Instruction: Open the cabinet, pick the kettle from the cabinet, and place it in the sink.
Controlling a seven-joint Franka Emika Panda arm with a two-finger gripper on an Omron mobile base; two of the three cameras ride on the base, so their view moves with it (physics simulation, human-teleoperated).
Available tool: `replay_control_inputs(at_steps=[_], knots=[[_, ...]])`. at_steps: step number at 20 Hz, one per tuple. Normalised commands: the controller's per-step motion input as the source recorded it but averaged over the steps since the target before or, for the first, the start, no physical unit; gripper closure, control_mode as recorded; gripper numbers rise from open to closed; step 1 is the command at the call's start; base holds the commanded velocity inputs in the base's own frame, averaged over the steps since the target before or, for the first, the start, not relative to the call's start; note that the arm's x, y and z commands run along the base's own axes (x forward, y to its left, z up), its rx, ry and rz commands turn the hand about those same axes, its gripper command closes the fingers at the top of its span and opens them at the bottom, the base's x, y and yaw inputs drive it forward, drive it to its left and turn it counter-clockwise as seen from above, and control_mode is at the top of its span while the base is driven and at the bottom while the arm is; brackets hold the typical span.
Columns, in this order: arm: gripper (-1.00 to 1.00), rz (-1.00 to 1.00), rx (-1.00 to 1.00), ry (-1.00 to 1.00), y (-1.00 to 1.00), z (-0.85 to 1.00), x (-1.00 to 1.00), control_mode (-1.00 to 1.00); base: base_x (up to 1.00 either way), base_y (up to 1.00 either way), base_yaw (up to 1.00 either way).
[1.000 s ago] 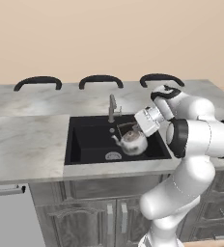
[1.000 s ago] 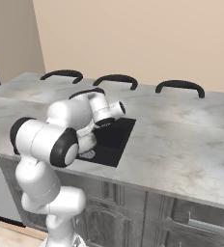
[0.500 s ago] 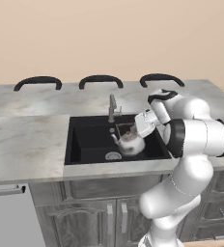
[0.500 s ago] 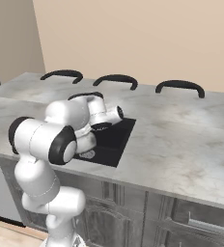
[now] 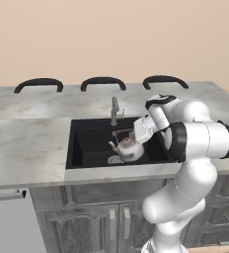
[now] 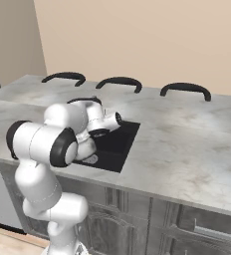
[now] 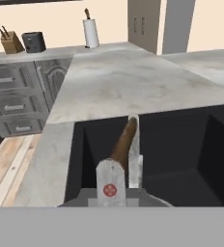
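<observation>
Left base view: the gripper, clamped on the brown handle of the kettle, has lowered it over the last second to just above the floor of the sink, at 3 o'clock from the drain, so release looks near.

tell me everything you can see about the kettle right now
The kettle is small, squat and rounded, silver-white metal by its look, with a short spout pointing left and an arched brown handle. It sits upright, low inside the black sink, near the faucet. The gripper is shut on its handle from the right, slanting down.
</observation>
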Motion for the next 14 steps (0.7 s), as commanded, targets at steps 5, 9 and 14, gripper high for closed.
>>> replay_control_inputs(at_steps=[5,9,14], knots=[[1.00,0.02,0.00,0.00,0.14,-0.12,0.14,-1.00,0.00,0.00,0.00],[1.00,0.00,0.00,0.00,0.21,-0.15,-0.01,-1.00,0.00,0.00,0.00],[1.00,0.00,0.00,0.02,0.18,-0.11,-0.16,-1.00,0.00,0.00,0.00]])
